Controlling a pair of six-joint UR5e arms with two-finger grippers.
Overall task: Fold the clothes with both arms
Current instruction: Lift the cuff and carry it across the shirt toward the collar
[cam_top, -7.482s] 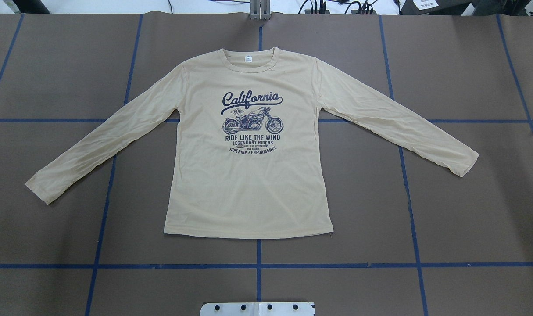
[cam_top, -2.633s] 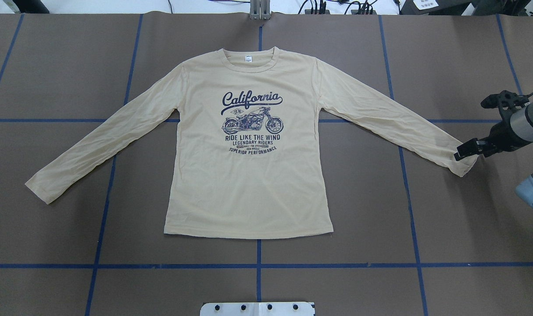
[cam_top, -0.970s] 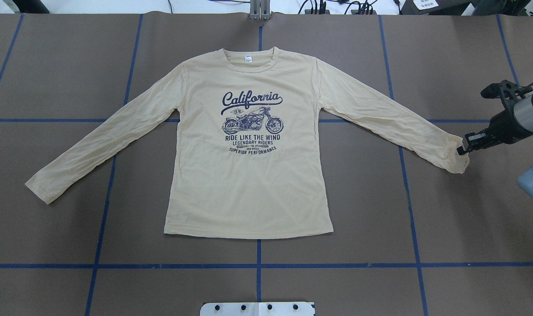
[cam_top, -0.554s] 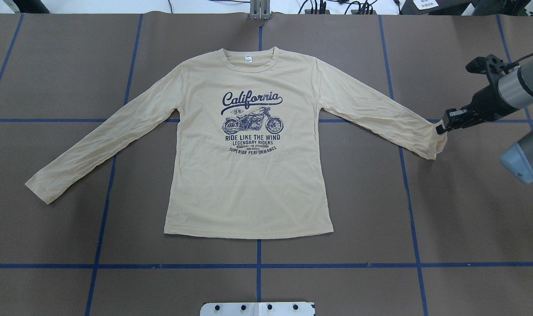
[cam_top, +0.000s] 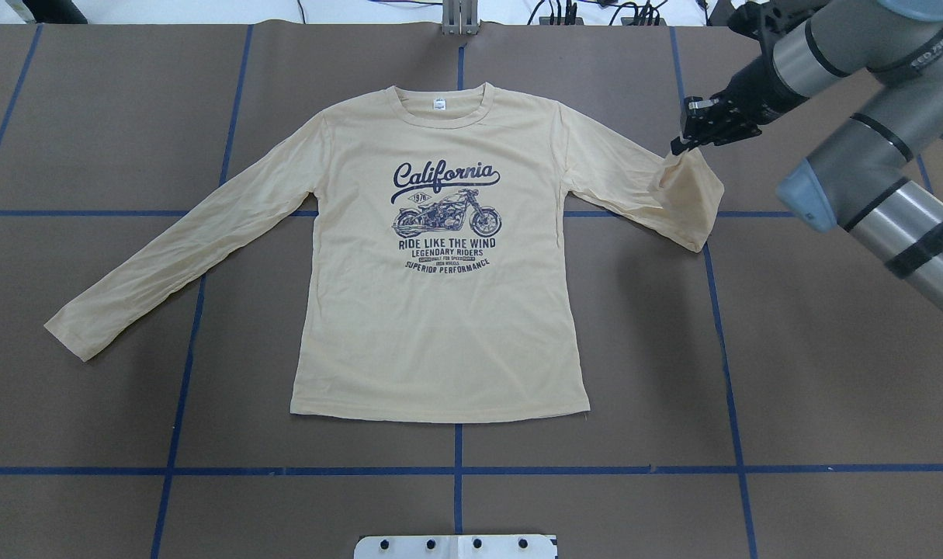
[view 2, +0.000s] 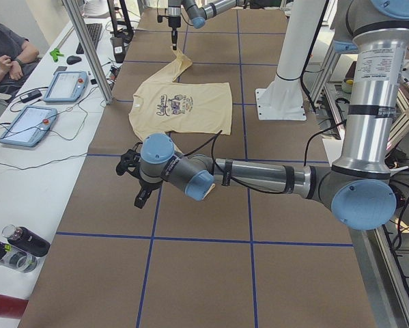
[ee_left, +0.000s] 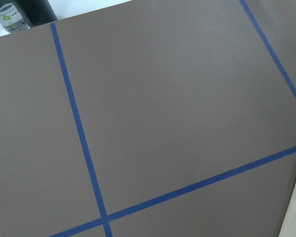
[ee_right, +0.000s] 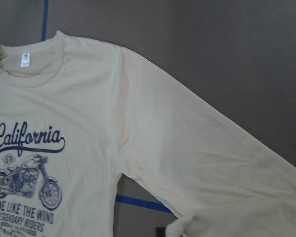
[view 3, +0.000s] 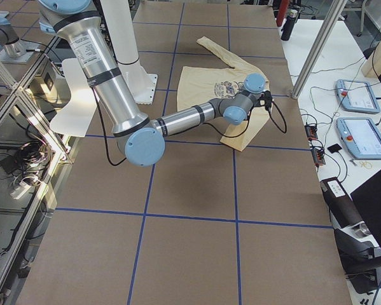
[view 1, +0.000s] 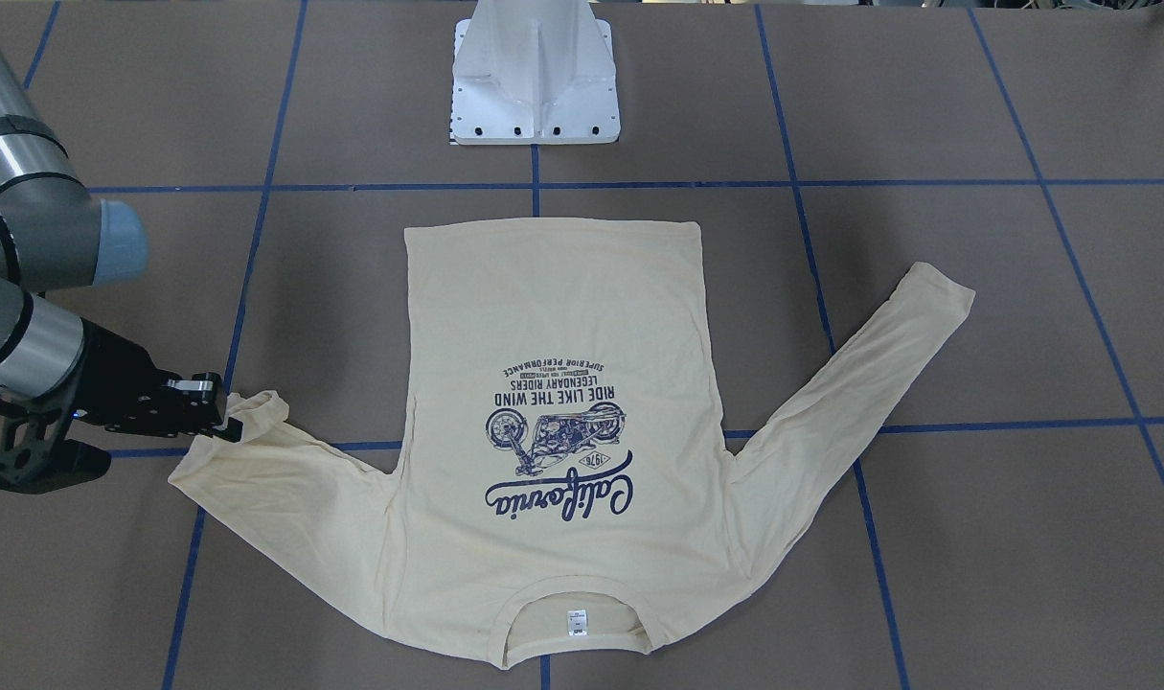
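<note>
The cream-yellow T-shirt point(cam_top: 440, 326) lies flat, print up, collar at the far side; it also shows in the front view point(view 1: 553, 307) and the right wrist view point(ee_right: 88, 98). My right gripper point(cam_top: 677, 147) is shut on the cuff of the right sleeve point(cam_top: 684, 194) and holds it lifted, so the sleeve end hangs doubled back near the shoulder. In the front view my right gripper point(view 1: 222, 422) pinches the cuff point(view 1: 256, 407). The left sleeve point(cam_top: 168, 264) lies stretched out flat. My left gripper point(view 2: 138, 198) shows only in the exterior left view, off the shirt's left; I cannot tell whether it is open.
The white pedestal base point(view 1: 536, 77) stands at the robot's side of the table. Blue tape lines point(cam_top: 455, 470) cross the brown table cover. An operator point(view 2: 6, 48), pendants point(view 2: 64, 85) and bottles point(view 2: 16, 246) are at the side bench.
My right arm came in, shut on the right cuff, lifted it and carried it inward and toward the far side. The sleeve end now hangs folded. The rest of the shirt has not moved.
</note>
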